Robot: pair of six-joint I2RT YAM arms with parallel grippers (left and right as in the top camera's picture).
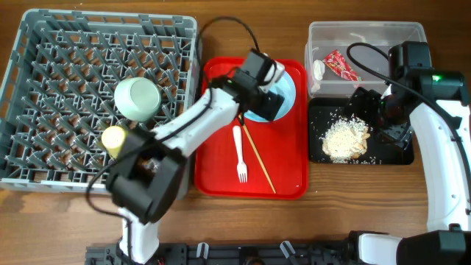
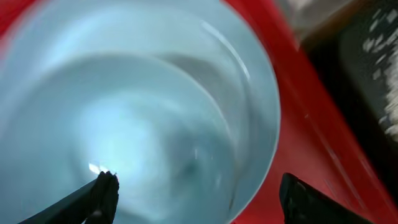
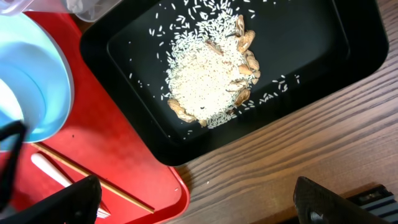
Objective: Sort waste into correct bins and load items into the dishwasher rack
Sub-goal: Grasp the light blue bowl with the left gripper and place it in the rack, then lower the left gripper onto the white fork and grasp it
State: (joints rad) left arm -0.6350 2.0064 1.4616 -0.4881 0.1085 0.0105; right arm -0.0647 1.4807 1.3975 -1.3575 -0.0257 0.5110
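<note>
A pale blue dish (image 1: 289, 90) lies at the back of the red tray; I cannot tell bowl from plate. It fills the left wrist view (image 2: 155, 106). My left gripper (image 1: 268, 99) (image 2: 199, 193) is open, one finger inside the dish, the other outside its rim. The white fork (image 1: 241, 154) and chopstick (image 1: 257, 158) lie on the red tray. The green bowl (image 1: 137, 98) and yellow cup (image 1: 114, 138) sit in the grey rack (image 1: 44, 66). Rice crumbs (image 3: 205, 81) lie in the black tray (image 3: 323, 37). My right gripper (image 3: 196, 199) is open and empty above that tray.
The clear tub (image 1: 366, 33) at the back right holds the red wrapper (image 1: 341, 65) and a white scrap (image 1: 319, 70). The red tray (image 1: 221, 173) lies between the rack and the black tray (image 1: 397, 156). Brown nut-like bits (image 3: 249, 59) lie with the rice.
</note>
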